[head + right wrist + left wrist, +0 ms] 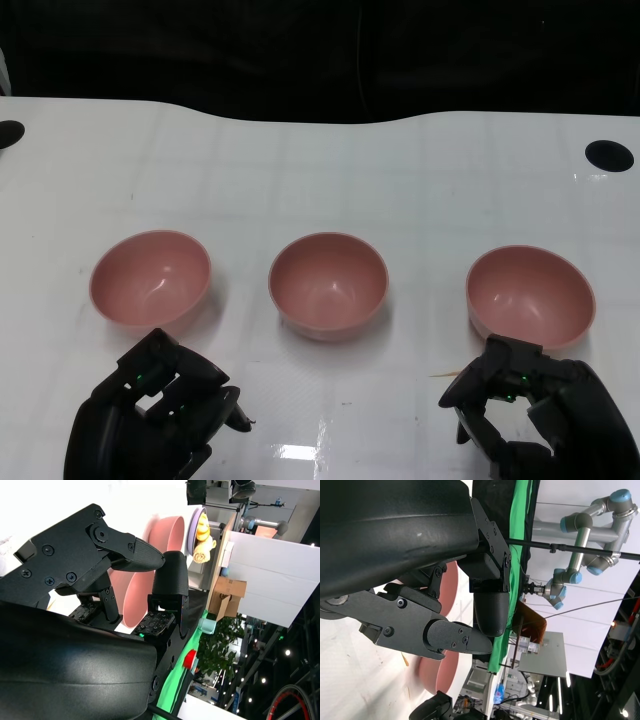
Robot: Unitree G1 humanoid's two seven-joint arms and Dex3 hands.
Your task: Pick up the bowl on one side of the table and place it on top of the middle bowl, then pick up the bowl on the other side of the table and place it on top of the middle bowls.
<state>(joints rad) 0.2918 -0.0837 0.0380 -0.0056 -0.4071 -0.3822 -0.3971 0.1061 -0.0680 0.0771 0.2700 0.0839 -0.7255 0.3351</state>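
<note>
Three pink bowls sit in a row on the white table [300, 170], none stacked yet, so the step in hand is judged to be the first pick.

Left hand [160, 410]: holds nothing, fingers nearly shut and loosely curved. The left bowl [150, 277] sits just beyond its fingertips, apart from them. The left wrist view shows the fingertips together, with pink rims behind.

Right hand [535, 405]: also holds nothing, fingers nearly shut. The right bowl [530, 296] lies just ahead of its fingertips – near, with contact not certain from the head view. In the right wrist view the bowl's rim sits directly past the fingers [135, 552].

The middle bowl [328, 285] stands between the two hands, farther forward and inward of each, well apart from both.

Recommended procedure for the pick:
- Work one hand only; keep the other low and back from the middle bowl.
- Advance the fingers over the near rim, thumb outside the wall, fingers inside, then close on the rim – the smooth rounded wall will probably slip if squeezed from outside alone.
- Lift straight up before moving sideways, so the bowl's base clears the middle rim.
- Centre above the middle bowl, lower until it nests, then open the fingers
</note>
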